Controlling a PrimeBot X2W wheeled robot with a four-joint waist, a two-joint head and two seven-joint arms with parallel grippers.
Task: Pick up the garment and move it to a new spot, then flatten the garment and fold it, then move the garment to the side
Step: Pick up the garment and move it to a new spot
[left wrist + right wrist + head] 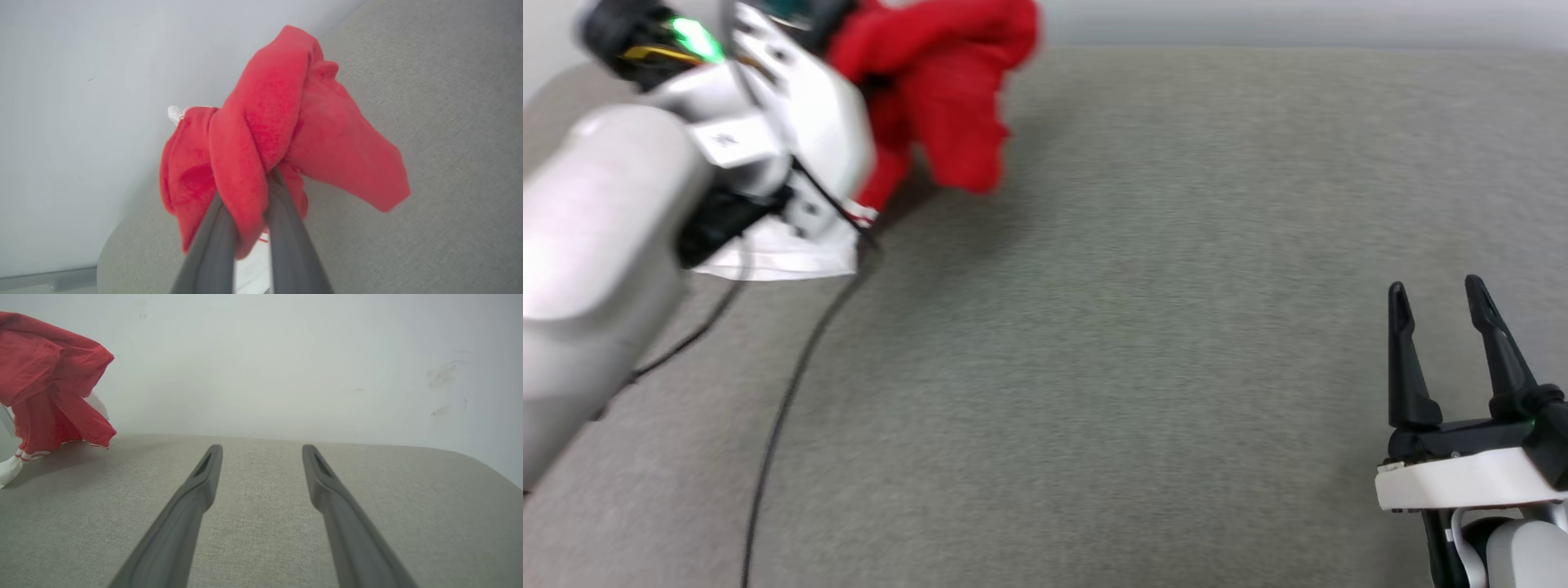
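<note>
Garments: I count one garment, a single red bundle;
Hands: I see two, the left hand and the right hand;
Fingers: two dark fingers per hand, four in all;
Cables: two dark cables by my count;
Desk: one grey desk;
Green lights: one green light.

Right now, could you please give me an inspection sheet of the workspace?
Surface: grey fabric, flat, bare across the middle.
Job's things: red garment bunched and lifted at the far left, white sleeve hanging lowest.
Clutter: nothing seen.
Claws: left claw shut on the garment; right claw open, holding nothing.
Cables: two dark cables trail over the fabric at the robot's left.
Surroundings: pale wall behind.
</note>
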